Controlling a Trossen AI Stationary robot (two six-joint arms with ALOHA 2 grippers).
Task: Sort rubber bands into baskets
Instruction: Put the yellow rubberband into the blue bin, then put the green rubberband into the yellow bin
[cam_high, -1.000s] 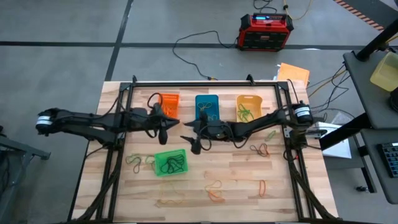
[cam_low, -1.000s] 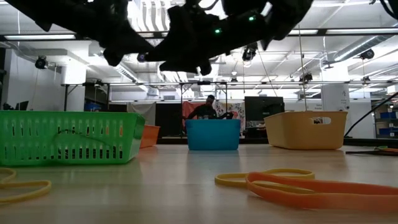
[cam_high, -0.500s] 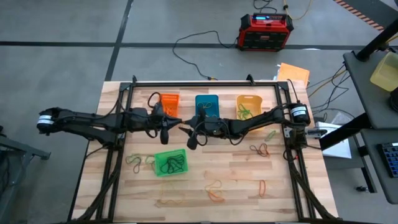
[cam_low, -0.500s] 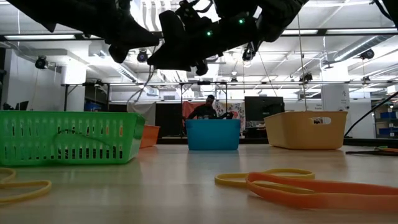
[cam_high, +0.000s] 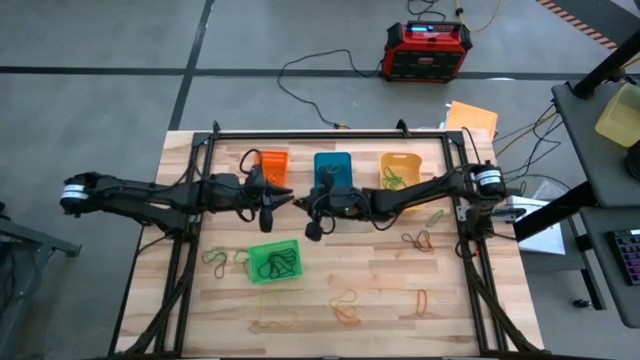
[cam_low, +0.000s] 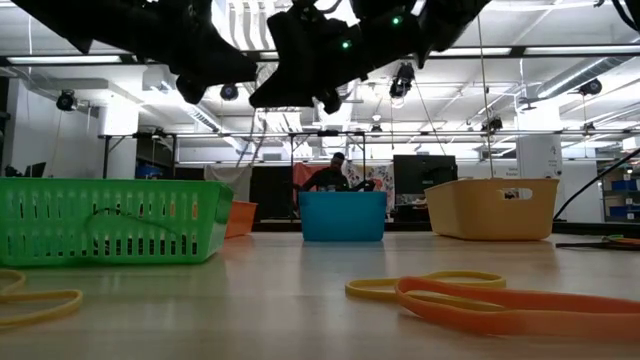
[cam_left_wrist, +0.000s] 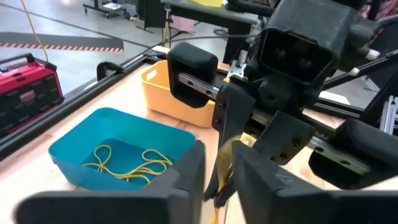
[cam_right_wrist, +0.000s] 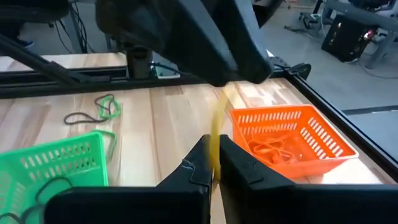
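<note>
Handover in mid-air above the counter (cam_high: 380, 290): a thin yellow rubber band (cam_right_wrist: 215, 134) hangs stretched between the two end effectors, its long axis running from one to the other. The right end effector (cam_right_wrist: 213, 163) is clamped tight on one end; the left end effector (cam_left_wrist: 219, 169) stands slightly parted around the other. Both meet just near of the blue basket (cam_high: 332, 168), smooth-walled, already holding yellow bands; the orange basket (cam_high: 273, 161) with slotted mesh walls lies left, nearer the left arm.

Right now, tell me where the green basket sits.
In the high view, the green basket sits left of centre on the table, below both grippers, with loose rubber bands beside it.
</note>
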